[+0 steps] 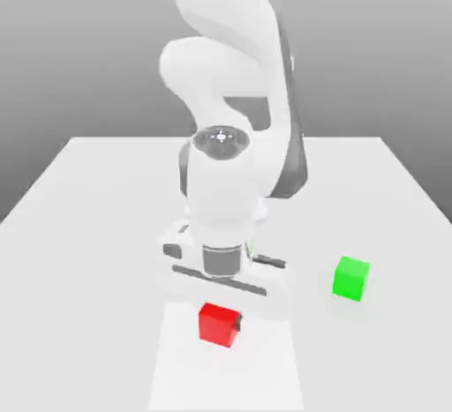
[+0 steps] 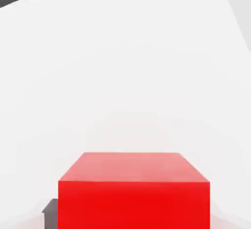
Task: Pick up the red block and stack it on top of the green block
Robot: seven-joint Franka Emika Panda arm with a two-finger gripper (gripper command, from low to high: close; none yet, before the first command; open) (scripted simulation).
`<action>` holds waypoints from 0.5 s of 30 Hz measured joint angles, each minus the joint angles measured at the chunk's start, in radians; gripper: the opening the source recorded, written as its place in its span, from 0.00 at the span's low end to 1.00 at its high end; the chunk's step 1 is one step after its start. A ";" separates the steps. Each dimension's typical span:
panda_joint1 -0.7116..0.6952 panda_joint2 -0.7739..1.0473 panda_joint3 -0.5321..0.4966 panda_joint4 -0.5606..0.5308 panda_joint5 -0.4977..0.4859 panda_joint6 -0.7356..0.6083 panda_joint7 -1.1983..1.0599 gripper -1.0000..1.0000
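place: simulated test bench | cues: bare white table [image 1: 88,225], blank grey backdrop

Small bright red cube [image 1: 218,324]: plain, unmarked, front face darker than its top in the hand view [image 2: 133,193]; small bright green cube [image 1: 350,278]: plain, unmarked, top lighter than its sides; flat matte tabletop [image 1: 79,225]: white, patternless, with a paler strip at the near edge; glossy robot arm [image 1: 231,93]: white shell, dark grey at the joints; backdrop: grey gradient, darker toward the table.
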 joint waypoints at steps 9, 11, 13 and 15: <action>0.121 -0.229 0.089 -0.047 0.109 -0.178 -0.088 0.00; 0.177 -0.268 0.123 -0.060 0.137 -0.202 -0.113 0.00; 0.234 -0.304 0.162 -0.074 0.168 -0.222 -0.138 0.00; 0.298 -0.336 0.195 -0.089 0.196 -0.238 -0.162 0.00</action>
